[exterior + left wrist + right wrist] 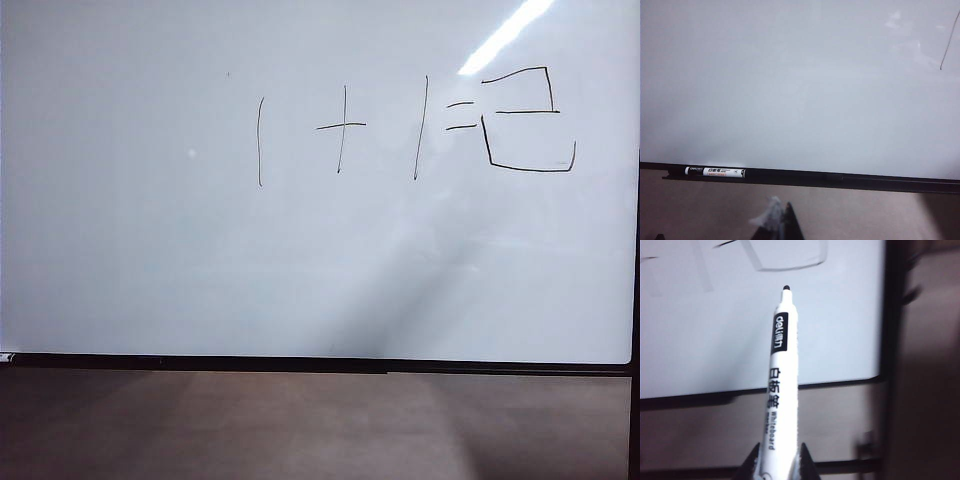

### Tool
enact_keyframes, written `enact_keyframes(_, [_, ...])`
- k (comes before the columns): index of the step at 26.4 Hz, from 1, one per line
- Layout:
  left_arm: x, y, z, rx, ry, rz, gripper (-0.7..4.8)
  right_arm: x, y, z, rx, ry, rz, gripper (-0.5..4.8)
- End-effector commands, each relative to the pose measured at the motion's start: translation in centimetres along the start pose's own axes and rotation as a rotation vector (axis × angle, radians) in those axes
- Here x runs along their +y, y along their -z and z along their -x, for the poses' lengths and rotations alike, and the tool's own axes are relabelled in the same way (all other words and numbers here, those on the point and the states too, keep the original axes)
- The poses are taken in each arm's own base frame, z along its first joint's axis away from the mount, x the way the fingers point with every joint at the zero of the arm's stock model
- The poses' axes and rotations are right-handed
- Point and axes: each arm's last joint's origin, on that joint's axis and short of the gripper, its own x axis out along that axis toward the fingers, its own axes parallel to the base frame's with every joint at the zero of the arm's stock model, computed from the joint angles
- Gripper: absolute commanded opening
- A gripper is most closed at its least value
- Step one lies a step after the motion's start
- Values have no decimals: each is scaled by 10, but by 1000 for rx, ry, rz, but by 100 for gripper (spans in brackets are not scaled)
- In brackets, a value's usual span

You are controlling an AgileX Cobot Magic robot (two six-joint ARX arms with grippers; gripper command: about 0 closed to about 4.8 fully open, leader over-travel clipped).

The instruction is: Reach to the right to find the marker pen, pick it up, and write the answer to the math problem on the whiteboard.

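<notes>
**Inspector:** Report the board, left to right.

**Assistant:** The whiteboard (pixel 150 250) carries the math problem (pixel 365 130), one plus one and two dashes. Just right of the dashes stands the answer (pixel 528 120), a boxy two.

**Inspector:** Left gripper?

**Assistant:** In the left wrist view dark finger parts of the left gripper (pixel 782 225) show, with a pale, blurred patch at them. Its jaws are shut; I cannot tell whether they hold anything. A second pen (pixel 715 171) lies on the board's black lower edge.

**Inspector:** Right gripper?

**Assistant:** The right gripper (pixel 777 465) is clamped on the marker pen (pixel 781 385). The pen's dark tip points toward the board, below blurred strokes of the answer; contact cannot be judged.
</notes>
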Motion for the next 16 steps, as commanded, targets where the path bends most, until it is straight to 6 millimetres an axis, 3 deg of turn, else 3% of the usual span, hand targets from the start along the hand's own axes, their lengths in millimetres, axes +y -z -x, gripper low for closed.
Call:
enact_keyframes(1, [0, -1, 0, -8, 1, -4, -4, -7, 8, -10, -78, 132, 36, -1])
enact_keyframes(10, [0, -1, 0, -8, 1, -4, -4, -9, 35, -28, -189, 57, 53, -1])
enact_keyframes(16, [0, -1, 0, -8, 1, -4, -5, -5, 38, -29, -179, 75, 56, -1])
